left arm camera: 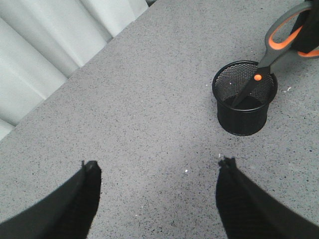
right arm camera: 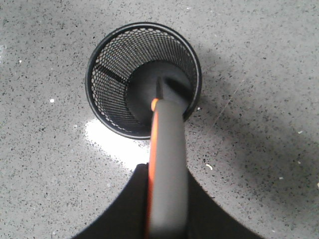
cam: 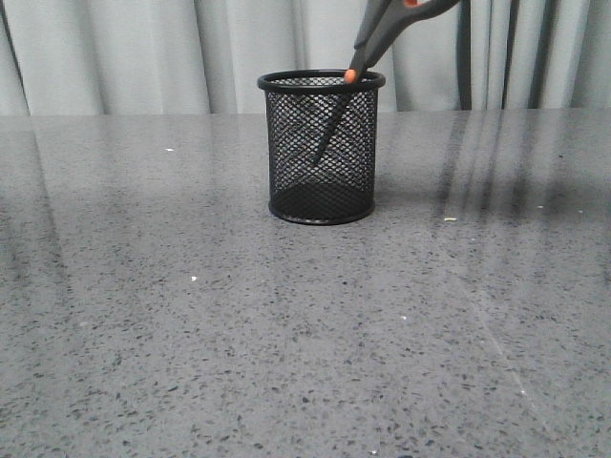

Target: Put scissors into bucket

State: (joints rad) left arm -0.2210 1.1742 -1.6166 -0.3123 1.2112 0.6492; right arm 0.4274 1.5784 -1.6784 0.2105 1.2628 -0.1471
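Observation:
The black wire-mesh bucket (cam: 322, 153) stands upright mid-table. The scissors (cam: 382, 38) hang tilted over it, blades down inside the bucket, orange pivot dot at the rim, handles rising up and to the right out of the front view. My right gripper (right arm camera: 164, 168) is shut on the grey handle of the scissors (right arm camera: 169, 134), above and to the right of the bucket (right arm camera: 112, 74). My left gripper (left arm camera: 159, 163) is open and empty, above bare table, some way from the bucket (left arm camera: 244, 112). The scissors (left arm camera: 279, 42) also show in the left wrist view.
The grey speckled table (cam: 286, 334) spreads around the bucket on all sides. A pale curtain (cam: 115, 57) hangs behind the table's far edge. A few small white specks lie on the surface.

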